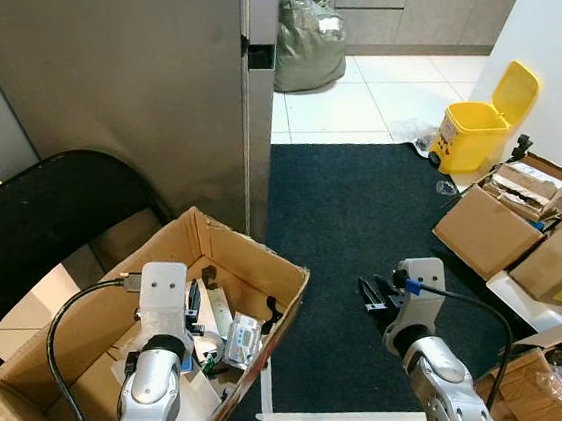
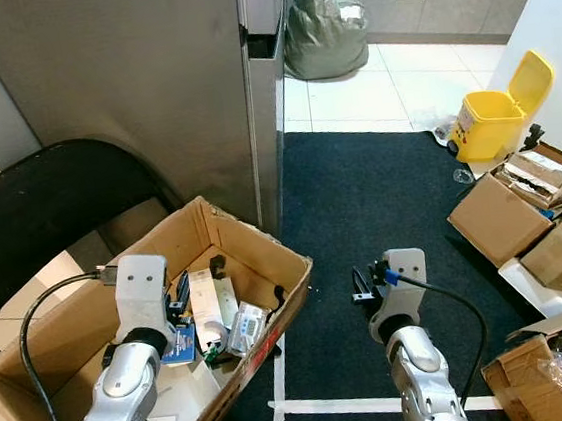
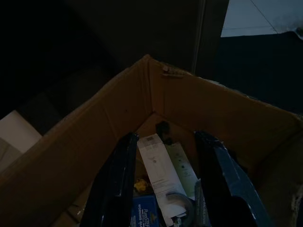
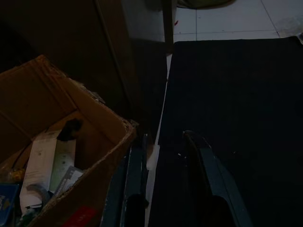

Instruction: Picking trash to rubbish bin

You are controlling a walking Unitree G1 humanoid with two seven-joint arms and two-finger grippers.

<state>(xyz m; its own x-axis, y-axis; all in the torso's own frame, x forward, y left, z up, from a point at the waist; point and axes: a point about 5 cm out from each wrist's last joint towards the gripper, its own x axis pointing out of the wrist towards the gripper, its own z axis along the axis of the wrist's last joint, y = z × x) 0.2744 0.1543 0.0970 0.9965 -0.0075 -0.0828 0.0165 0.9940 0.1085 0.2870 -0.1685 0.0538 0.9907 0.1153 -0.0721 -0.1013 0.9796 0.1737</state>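
The left gripper [image 3: 163,189] hangs over the open cardboard box [image 1: 256,258], fingers spread wide and holding nothing — below them lie a long white paper slip [image 3: 158,168], a blue packet [image 2: 179,344] and a small black piece [image 3: 163,130] near the box's far corner. The right gripper [image 4: 163,182] hovers over the dark carpet [image 1: 362,212] just beside the box's right edge, fingers apart and empty. A yellow bin [image 1: 479,129], lid up, stands at the carpet's far right corner — well apart from both grippers.
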